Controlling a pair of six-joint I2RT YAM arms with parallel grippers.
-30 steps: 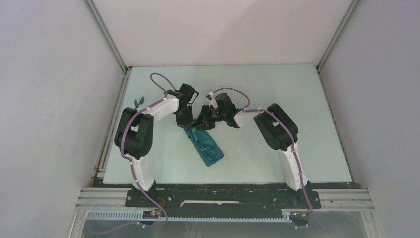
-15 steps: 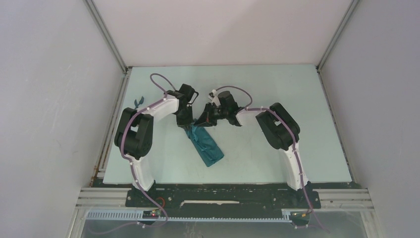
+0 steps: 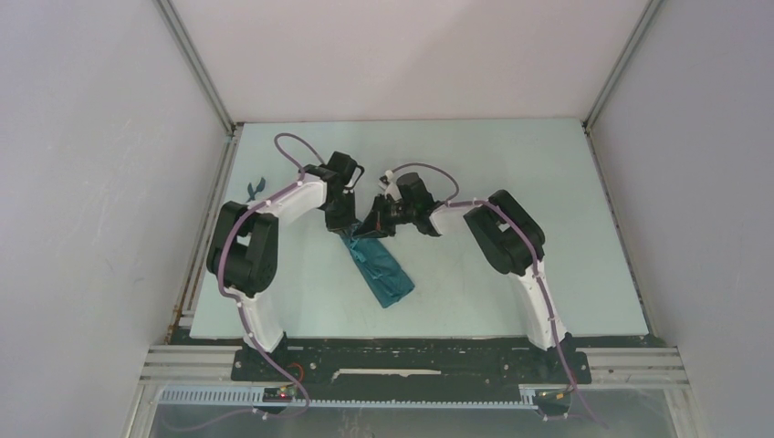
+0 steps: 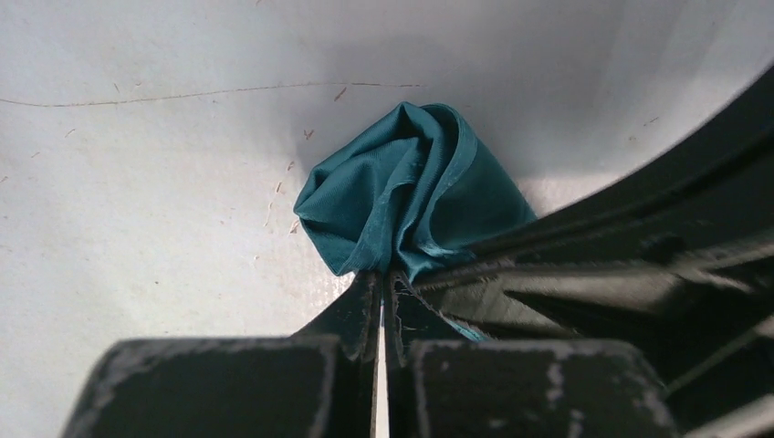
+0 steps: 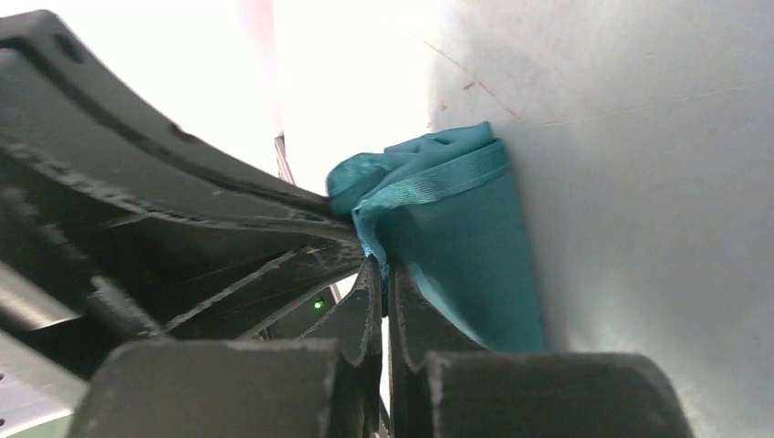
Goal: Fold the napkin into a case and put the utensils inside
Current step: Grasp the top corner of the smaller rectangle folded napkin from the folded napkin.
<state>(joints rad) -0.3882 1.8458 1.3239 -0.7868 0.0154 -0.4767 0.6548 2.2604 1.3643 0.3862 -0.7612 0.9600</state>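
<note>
The teal napkin point(image 3: 381, 270) lies on the table as a narrow oblong bundle, running from the two grippers toward the near right. My left gripper point(image 3: 345, 232) is shut on its far end, pinching bunched cloth point(image 4: 411, 196) between the fingertips point(image 4: 363, 297). My right gripper point(image 3: 372, 228) is shut on the same end beside the left one, pinching a hemmed edge point(image 5: 429, 187). In each wrist view the other gripper's black fingers fill one side. No utensils show on the table.
A small dark teal object point(image 3: 255, 187) lies near the table's left edge. The white enclosure walls and metal frame rails point(image 3: 205, 219) bound the table. Both arms meet over the middle of the table.
Both grippers hardly moved; the left stayed shut on the napkin's far end, and the right has closed there too. The bundle has barely moved.
</note>
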